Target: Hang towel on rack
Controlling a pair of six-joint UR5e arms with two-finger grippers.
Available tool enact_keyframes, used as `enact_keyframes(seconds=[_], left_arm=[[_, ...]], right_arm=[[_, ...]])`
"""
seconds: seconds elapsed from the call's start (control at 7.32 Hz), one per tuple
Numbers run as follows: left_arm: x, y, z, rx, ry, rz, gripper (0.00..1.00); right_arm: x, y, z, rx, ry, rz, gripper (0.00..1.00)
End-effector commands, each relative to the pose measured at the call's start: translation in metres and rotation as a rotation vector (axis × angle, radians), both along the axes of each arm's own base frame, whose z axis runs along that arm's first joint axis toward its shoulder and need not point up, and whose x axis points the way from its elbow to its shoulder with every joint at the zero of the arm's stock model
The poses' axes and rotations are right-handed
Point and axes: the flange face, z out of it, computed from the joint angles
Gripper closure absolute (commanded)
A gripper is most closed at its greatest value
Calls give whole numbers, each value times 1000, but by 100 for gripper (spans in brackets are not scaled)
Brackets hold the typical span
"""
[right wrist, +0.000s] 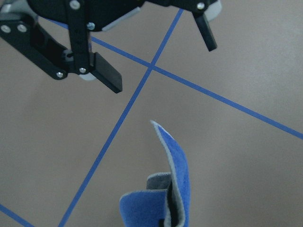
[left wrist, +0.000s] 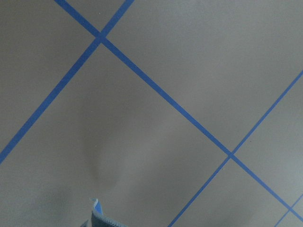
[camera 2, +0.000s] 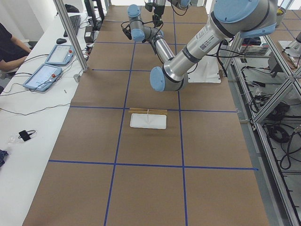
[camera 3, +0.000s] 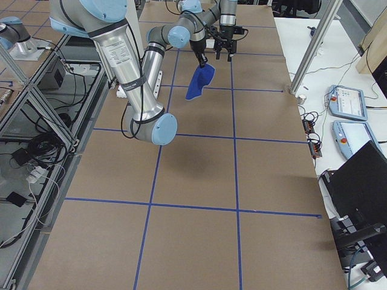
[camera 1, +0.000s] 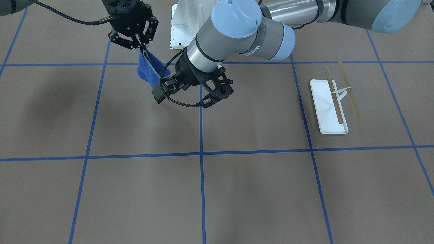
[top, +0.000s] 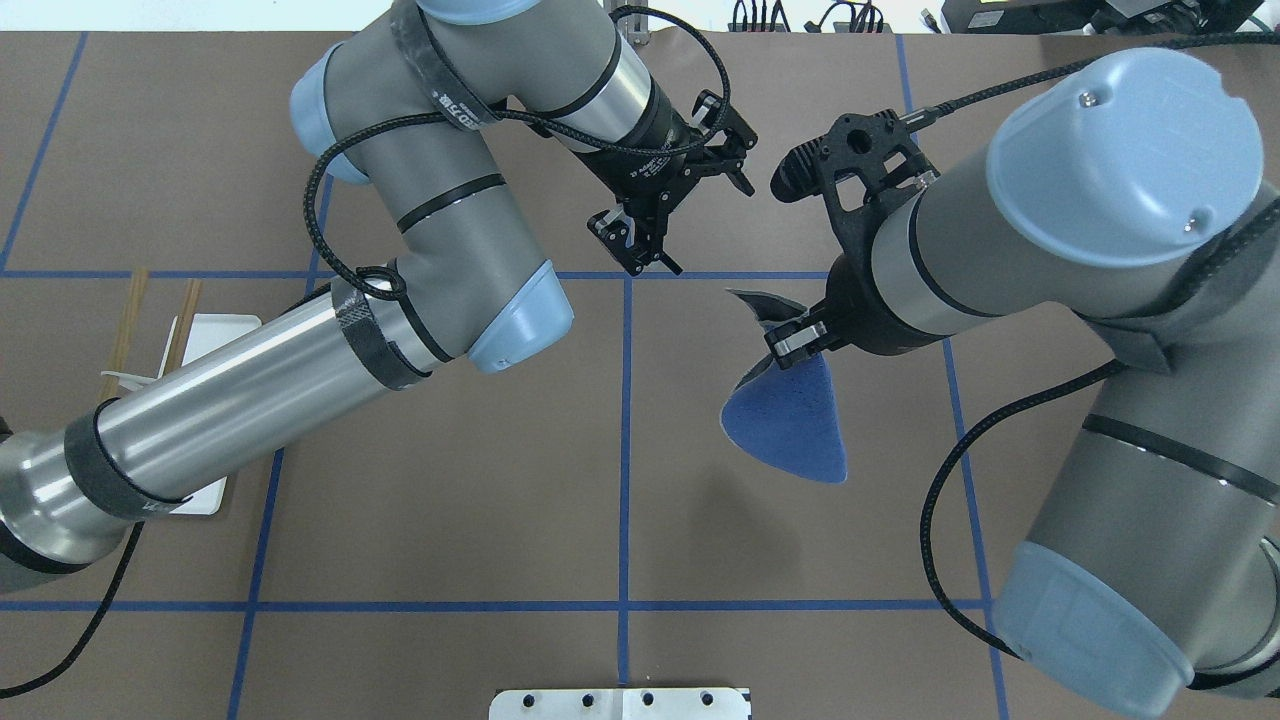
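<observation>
The royal-blue towel (top: 790, 415) hangs folded from my right gripper (top: 795, 338), which is shut on its upper edge above the table. It also shows in the front view (camera 1: 149, 69), the right side view (camera 3: 198, 81) and the right wrist view (right wrist: 176, 189). My left gripper (top: 700, 225) is open and empty, just beside the towel and apart from it. Its fingers (right wrist: 106, 75) show in the right wrist view. A towel corner (left wrist: 102, 218) shows at the bottom of the left wrist view. The rack (camera 1: 334, 98), a white tray with two tan rods, stands far off on my left side.
The left arm covers part of the rack (top: 150, 320) in the overhead view. The table is brown paper with blue tape lines (camera 1: 201, 152). The white robot pedestal (camera 1: 183, 27) is at the back. An operator's desk with tablets (camera 2: 47, 70) runs along the far side.
</observation>
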Motion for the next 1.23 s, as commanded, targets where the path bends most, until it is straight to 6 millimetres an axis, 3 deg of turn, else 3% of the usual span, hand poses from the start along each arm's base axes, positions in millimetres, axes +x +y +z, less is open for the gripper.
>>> enact_keyframes(seconds=[0.0, 0.41, 0.68, 0.96, 1.09], left_arm=[[19, 16, -6, 12, 4, 18, 2], [46, 43, -3, 9, -2, 66, 2], [47, 50, -5, -7, 4, 70, 4], [39, 54, -13, 36, 47, 71, 100], [37, 54, -14, 62, 64, 68, 100]], right_arm=[[-5, 4, -5, 15, -8, 1, 100], [-6, 1, -6, 30, -22, 8, 100], [-2, -7, -1, 30, -6, 32, 100], [-2, -7, 0, 31, -5, 34, 100], [-2, -7, 0, 31, -7, 32, 100]])
